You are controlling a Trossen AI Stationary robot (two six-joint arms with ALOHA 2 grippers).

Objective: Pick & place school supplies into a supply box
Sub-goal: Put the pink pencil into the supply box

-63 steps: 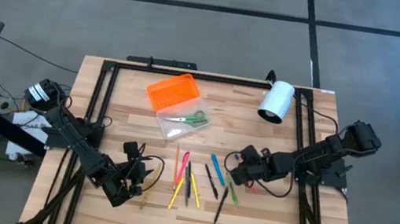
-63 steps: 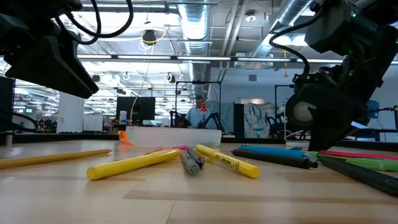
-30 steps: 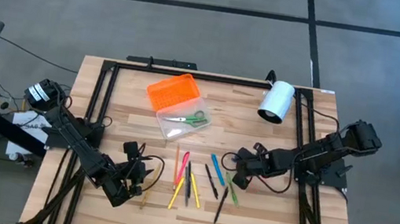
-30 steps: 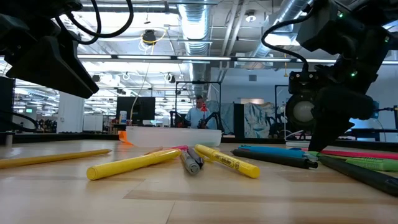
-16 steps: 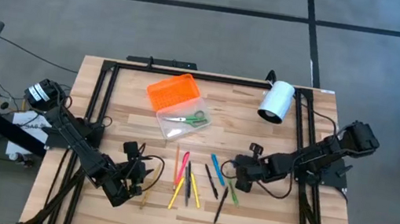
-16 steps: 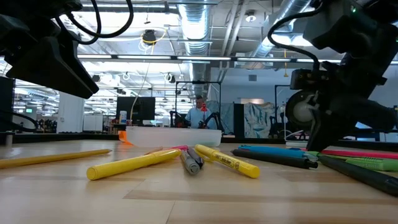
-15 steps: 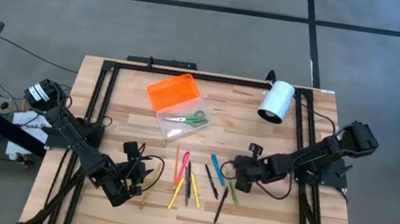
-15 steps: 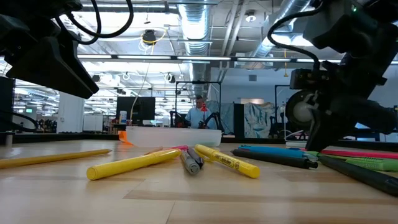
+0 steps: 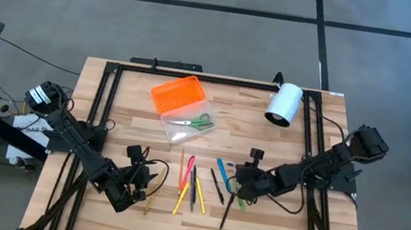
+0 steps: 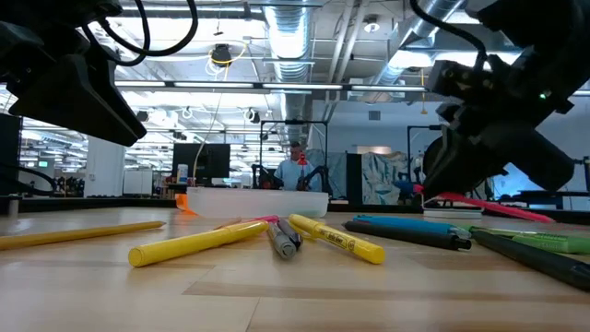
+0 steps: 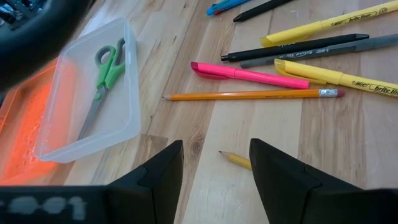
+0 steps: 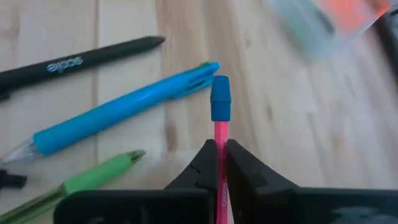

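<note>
A: Nearest the front edge of the surface [image 9: 271,223] — what lies there?

B: The left pincer [image 11: 214,163], fingers parted and gripping nothing, low over the wood at the near left. A yellow pencil lies just beyond its tips. Past that, a wood-coloured pencil [image 11: 252,95], then a pink pen [image 11: 249,73], yellow pens [image 11: 323,23], a black pen [image 11: 292,47] and a grey one [image 11: 298,56], fanned side by side.

A: And the right pincer?

B: Right pincer [image 12: 219,152] sits at the right end of that spread, fingers closed on a pink pencil [image 12: 220,134] with a blue eraser cap [image 12: 220,98]. The pencil runs straight out between the two fingers, cap end forward. In the low view it is off the wood, tilted, tip end lower [image 10: 479,205].

A: What is beside it on the surface?

B: A blue pen [image 12: 124,115] just beside the cap, a black pen [image 12: 81,59] beyond that, a green pen [image 12: 93,177] nearer the fingers — none touching the held pencil as far as I can tell.

A: The supply box?

B: Farther back, toward the middle of the surface. Clear base [image 9: 187,126] with green-handled scissors [image 9: 195,121] lying inside; the orange lid [image 9: 177,94] lies open beside it on the far side. Well apart from both pincers.

A: Anything else back there?

B: A white cylinder [image 9: 283,104] at the far right corner.
</note>
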